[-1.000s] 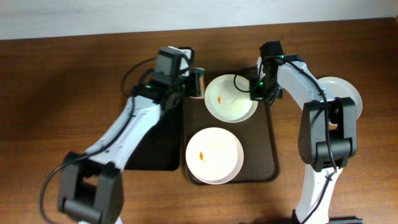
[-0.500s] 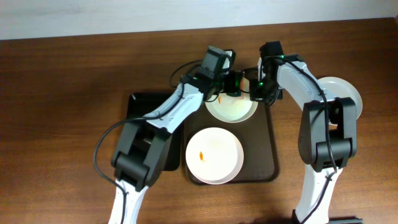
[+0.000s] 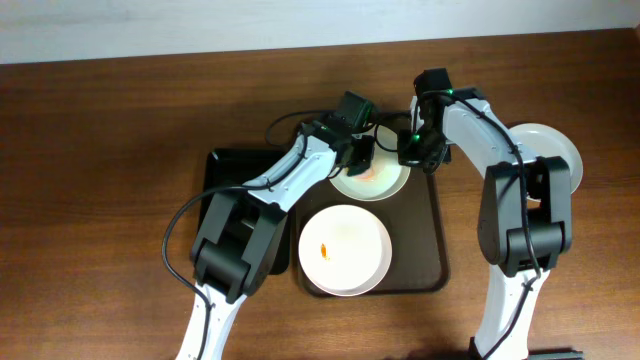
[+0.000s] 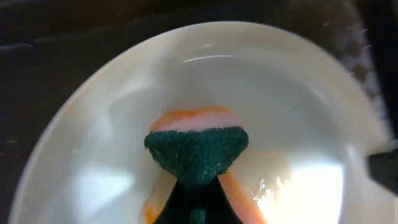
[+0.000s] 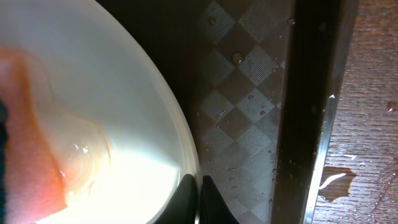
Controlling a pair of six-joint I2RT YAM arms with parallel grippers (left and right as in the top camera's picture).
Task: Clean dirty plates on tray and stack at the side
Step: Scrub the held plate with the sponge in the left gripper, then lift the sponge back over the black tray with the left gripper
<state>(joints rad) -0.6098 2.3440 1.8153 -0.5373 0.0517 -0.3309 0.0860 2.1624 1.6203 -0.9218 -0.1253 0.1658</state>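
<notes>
A glossy black tray lies at the left on the tabletop. Beside it, on the brown tray, the near plate carries a small orange spot. Over the far plate the left tool is closed on a sponge, its pink-orange side pressed among orange smears. The right tool pinches the right rim of this plate. A third plate rests on the tabletop, far right.

Robot test bench, likely a lab: wooden table, pale wall, left arm, right arm
</notes>
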